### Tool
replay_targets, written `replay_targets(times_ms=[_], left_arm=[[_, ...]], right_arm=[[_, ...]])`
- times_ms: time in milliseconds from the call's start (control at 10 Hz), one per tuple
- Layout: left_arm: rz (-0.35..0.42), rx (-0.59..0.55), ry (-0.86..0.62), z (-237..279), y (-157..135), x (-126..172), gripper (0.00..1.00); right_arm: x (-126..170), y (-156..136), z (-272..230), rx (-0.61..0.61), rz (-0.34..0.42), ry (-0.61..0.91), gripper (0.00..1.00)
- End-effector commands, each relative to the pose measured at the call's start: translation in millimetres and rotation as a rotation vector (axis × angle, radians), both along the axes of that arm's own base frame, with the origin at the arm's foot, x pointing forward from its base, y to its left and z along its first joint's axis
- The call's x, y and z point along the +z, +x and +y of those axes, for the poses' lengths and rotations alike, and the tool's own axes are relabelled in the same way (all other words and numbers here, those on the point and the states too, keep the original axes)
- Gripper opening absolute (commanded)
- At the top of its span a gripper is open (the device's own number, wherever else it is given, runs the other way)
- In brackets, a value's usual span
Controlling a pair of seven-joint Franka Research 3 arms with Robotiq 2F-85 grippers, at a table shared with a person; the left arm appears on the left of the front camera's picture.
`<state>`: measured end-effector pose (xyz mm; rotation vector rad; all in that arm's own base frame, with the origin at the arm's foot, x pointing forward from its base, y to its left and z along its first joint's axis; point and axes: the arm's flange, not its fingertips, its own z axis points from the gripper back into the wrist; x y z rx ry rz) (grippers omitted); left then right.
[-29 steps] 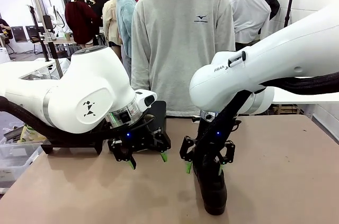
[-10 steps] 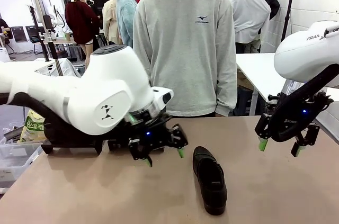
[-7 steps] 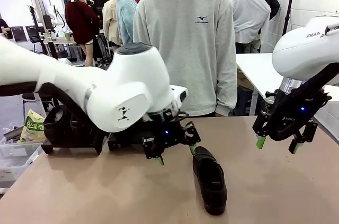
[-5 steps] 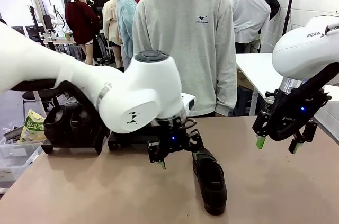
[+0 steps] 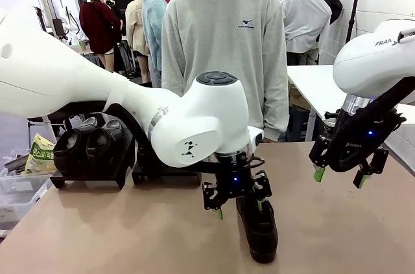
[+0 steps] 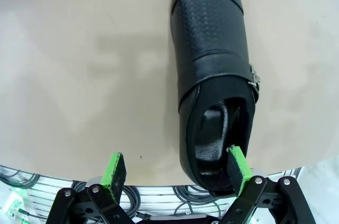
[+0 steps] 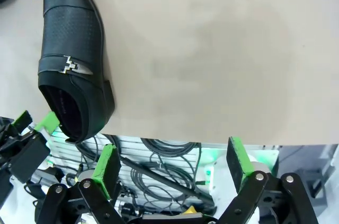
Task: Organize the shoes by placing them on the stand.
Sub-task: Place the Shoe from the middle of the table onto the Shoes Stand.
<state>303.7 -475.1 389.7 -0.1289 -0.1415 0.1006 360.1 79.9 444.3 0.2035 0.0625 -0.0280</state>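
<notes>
One glossy black shoe lies on the tan table, toe away from me. My left gripper hangs open just over its heel end. In the left wrist view the shoe points away, one green pad sits over its heel opening and the other pad stands off over bare table. My right gripper hovers open at the right, apart from the shoe, with nothing between its fingers. Two more shoes rest on the black stand at the left.
A person in a grey sweatshirt stands at the table's far edge, hands out of view. A bin with a yellow-green packet sits off the table's left side. Bare tabletop stretches in front of the stand.
My left arm has swung right from the stand side until its open gripper hangs over the shoe's heel. The right gripper has moved away to the right. The shoe lies where it was.
</notes>
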Motion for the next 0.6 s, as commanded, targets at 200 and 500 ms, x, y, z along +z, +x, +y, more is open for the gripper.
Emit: replay_targets(times_ms=[200, 500], left_arm=[[0.064, 0.031, 0.042, -15.3, 5.8, -21.1, 1.00], [0.127, -0.004, 0.019, -17.9, 12.7, -46.5, 0.97]], right_arm=[[-0.7, -0.6, 1.2, 0.004, 0.003, 0.001, 1.00], [-0.7, -0.6, 1.2, 0.004, 0.003, 0.001, 1.00]])
